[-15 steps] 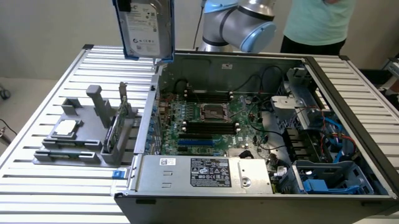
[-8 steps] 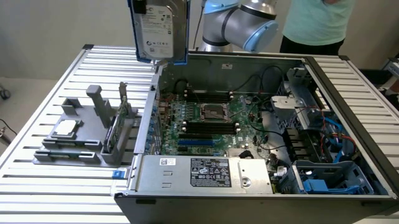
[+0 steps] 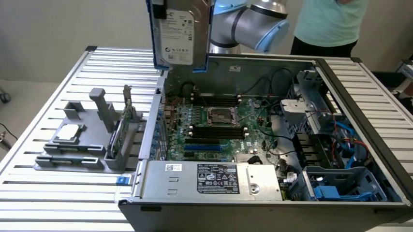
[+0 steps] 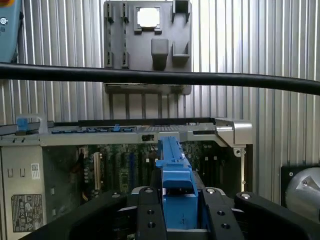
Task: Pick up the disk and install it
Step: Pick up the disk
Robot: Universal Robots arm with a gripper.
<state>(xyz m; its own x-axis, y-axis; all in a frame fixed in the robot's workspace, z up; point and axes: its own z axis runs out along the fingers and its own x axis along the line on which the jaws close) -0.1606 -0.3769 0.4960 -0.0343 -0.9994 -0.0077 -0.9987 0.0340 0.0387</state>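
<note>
The arm point(image 3: 258, 21) reaches in from behind the far edge of the table point(image 3: 38, 203), its grey and pale-blue joints bent above the far wall of the open computer case point(image 3: 258, 217). The gripper point(image 4: 180, 210) is clenched on the disk point(image 3: 181, 34): in the wrist view its black fingers point(image 4: 150, 215) press on either side of the blue bracket point(image 4: 172, 165) that frames the drive. The disk hangs upright in the air over the far corner of the case on the exterior view's left, white label towards the exterior camera, clear of the boards below and not seated in any bay. The case lies on its side with the cover off. Inside it are the green motherboard point(image 3: 213, 130) with its processor socket point(image 3: 221, 115), a silver power supply point(image 3: 213, 181) along the near wall, and a blue plastic bay point(image 3: 329, 191) in the near corner on the exterior view's right. Beside the case, towards the table's edge on the exterior view's left, sits a grey fixture tray point(image 3: 84, 159); a square silver chip point(image 3: 69, 131) lies flat in one of its recesses and a green circuit card point(image 3: 123, 128) stands on edge in a slot. A black cable point(image 4: 150, 76) crosses the wrist view. A person point(image 3: 332, 21) in a teal shirt stands beyond the table's far edge.
</note>
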